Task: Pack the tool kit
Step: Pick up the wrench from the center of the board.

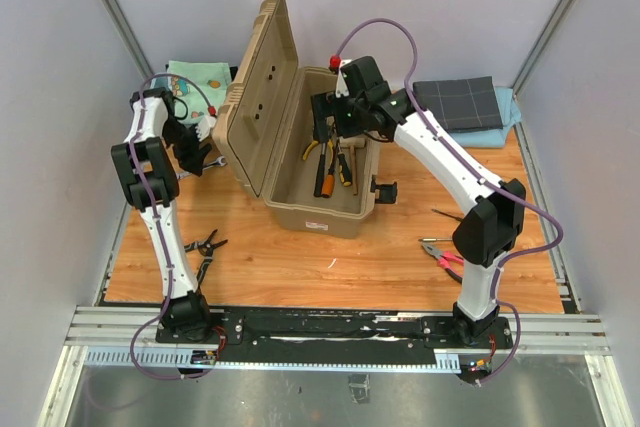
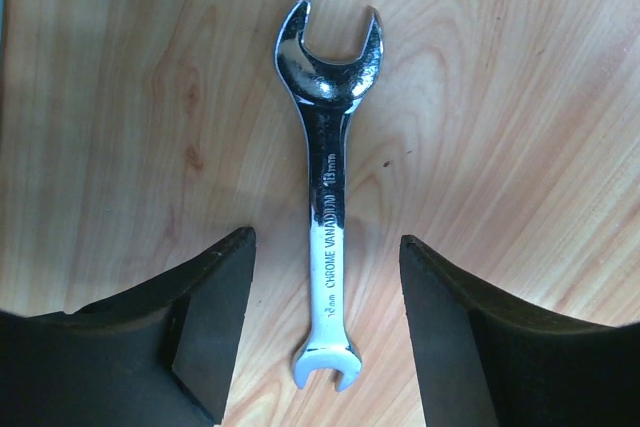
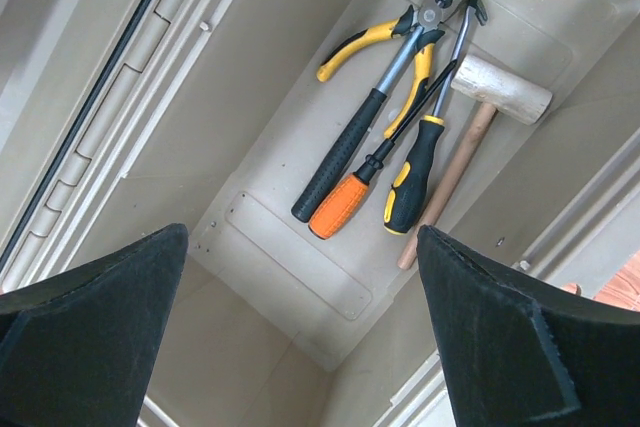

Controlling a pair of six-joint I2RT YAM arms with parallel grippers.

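Tan toolbox (image 1: 312,209) open mid-table; both arms empty-handed.

Left gripper (image 2: 325,247) is spread over a chrome wrench (image 2: 330,187) lying flat on the wood, fingers either side and not touching it. The raised lid (image 1: 255,87) stands between that arm and the box. Right gripper (image 3: 300,237) is spread over the box interior, where yellow pliers (image 3: 345,47), a hammer (image 3: 345,152), two screwdrivers (image 3: 415,177) and a mallet (image 3: 500,87) lie. Black pliers (image 1: 205,244) and red pliers (image 1: 445,259) lie loose on the table.
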